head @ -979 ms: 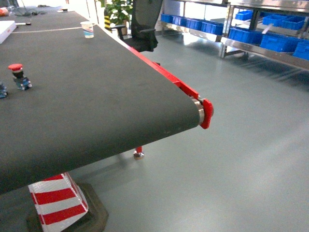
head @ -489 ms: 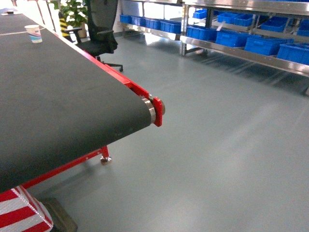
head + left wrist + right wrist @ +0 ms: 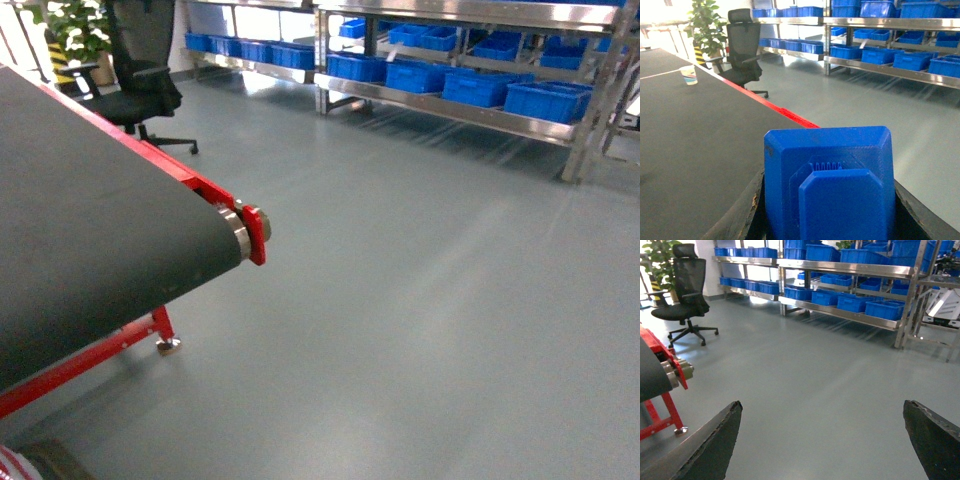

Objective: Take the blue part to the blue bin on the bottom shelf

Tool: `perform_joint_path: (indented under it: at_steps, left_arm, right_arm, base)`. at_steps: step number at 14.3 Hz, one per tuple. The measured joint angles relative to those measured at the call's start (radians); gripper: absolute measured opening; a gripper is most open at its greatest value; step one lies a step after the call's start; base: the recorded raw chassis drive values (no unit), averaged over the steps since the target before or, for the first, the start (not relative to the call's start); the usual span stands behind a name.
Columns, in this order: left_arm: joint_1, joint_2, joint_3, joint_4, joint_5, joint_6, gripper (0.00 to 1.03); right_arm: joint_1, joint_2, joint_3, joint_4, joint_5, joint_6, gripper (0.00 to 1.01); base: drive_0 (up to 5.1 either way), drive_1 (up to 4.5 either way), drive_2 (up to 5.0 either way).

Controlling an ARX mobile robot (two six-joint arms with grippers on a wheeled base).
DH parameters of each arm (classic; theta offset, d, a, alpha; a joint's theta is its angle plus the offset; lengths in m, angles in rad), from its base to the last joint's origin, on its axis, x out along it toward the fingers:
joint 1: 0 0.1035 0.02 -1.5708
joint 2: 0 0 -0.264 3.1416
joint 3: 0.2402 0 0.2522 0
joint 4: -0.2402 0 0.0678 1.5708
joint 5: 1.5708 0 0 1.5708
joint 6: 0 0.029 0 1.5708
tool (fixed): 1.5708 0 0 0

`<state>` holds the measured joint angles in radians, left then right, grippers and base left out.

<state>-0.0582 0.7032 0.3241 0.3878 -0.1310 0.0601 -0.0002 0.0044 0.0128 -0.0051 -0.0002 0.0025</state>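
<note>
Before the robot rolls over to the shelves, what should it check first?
1. Blue part sits between the left gripper's fingers: ok.
2. Grip tight enough for driving: cannot tell.
3. Right gripper open and empty: ok.
4. Floor toward the rack looks bare: ok.
5. Blue bins on the bottom shelf in sight: ok.
6. Conveyor's red end close on the left, needs room when turning: not ok.

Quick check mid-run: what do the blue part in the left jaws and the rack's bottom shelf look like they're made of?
Blue part: probably moulded or printed plastic, matte uniform blue with crisp chamfered edges and a small ribbed detail. Bottom shelf: looks like stainless steel, a bright silver lip catching reflections, carrying blue bins that also appear to be plastic.
</note>
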Motion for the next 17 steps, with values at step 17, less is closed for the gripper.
perform_joint_path:
  at_steps: [17]
  left_arm:
    - [0.001, 0.0, 0.0, 0.0, -0.001, 0.0, 0.44]
  right_arm:
    - [0.0, 0.0, 0.0, 0.0, 0.0, 0.0, 0.98]
  base:
    - [-1.6, -1.61, -1.6]
